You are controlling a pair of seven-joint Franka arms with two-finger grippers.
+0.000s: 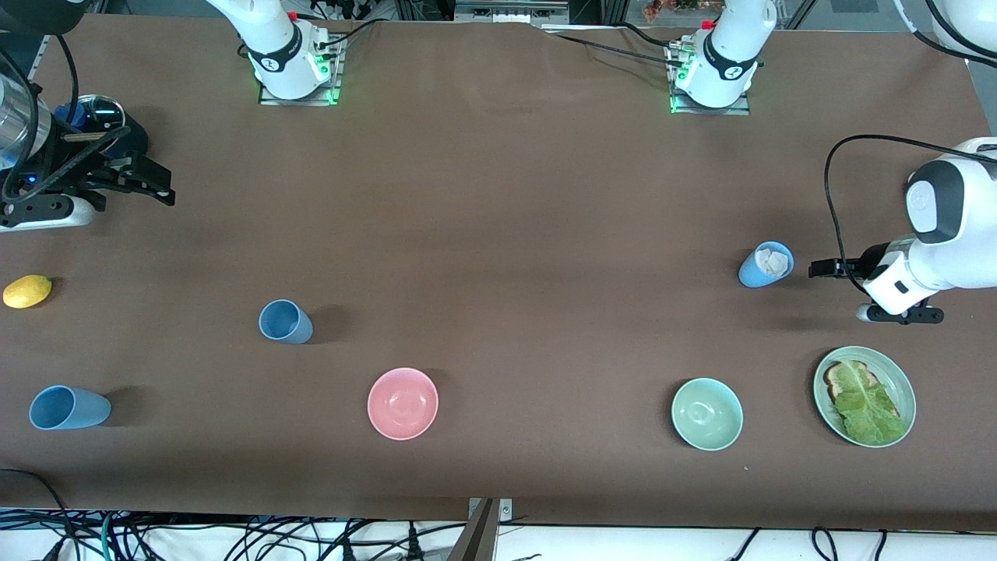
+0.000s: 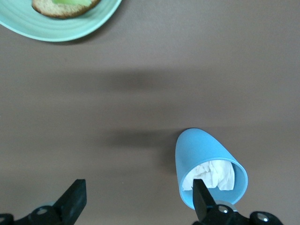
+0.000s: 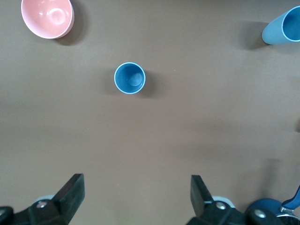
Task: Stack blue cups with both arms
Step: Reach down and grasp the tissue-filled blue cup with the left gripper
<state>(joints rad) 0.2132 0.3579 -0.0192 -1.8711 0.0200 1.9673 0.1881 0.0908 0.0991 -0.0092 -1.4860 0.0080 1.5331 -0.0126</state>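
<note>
Three blue cups stand on the brown table. One [image 1: 766, 265] holds crumpled white paper and is toward the left arm's end. My left gripper [image 1: 857, 290] is open and empty, low beside it; in the left wrist view one fingertip [image 2: 199, 187] is right at this cup's [image 2: 208, 159] rim, the cup outside the jaws. A second cup [image 1: 285, 321] stands empty nearer the right arm's end and shows in the right wrist view [image 3: 130, 78]. A third [image 1: 68, 407] is near the front corner there, also in the right wrist view [image 3: 283, 26]. My right gripper [image 1: 160, 183] is open and empty, high over the table's end.
A pink bowl [image 1: 403, 403] and a mint-green bowl [image 1: 706, 414] sit near the front edge. A green plate [image 1: 903, 382] with toast and lettuce lies nearer the camera than the left gripper. A lemon [image 1: 27, 291] and a dark-blue saucepan [image 1: 93, 113] are at the right arm's end.
</note>
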